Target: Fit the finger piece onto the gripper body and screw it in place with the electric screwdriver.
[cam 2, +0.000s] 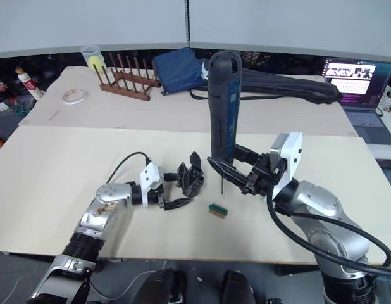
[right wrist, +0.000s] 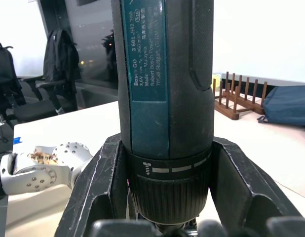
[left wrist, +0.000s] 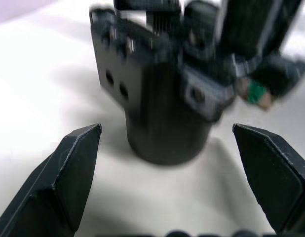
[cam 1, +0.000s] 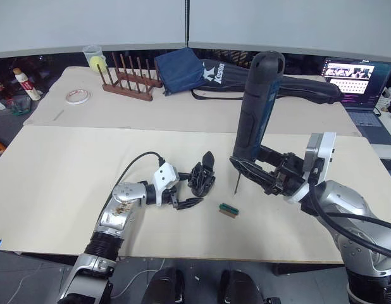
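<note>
Our right tool (cam 1: 262, 172) clenches the electric screwdriver (cam 1: 255, 114) upright, bit hanging just beside the gripper body (cam 1: 202, 179) on the counter (cam 1: 69, 164). Our left tool (cam 1: 185, 201) sits released, its fingers apart either side of that body, not touching. We can make out the finger piece. If the body goes unclamped, we judge the driver's push will skid it.
</note>
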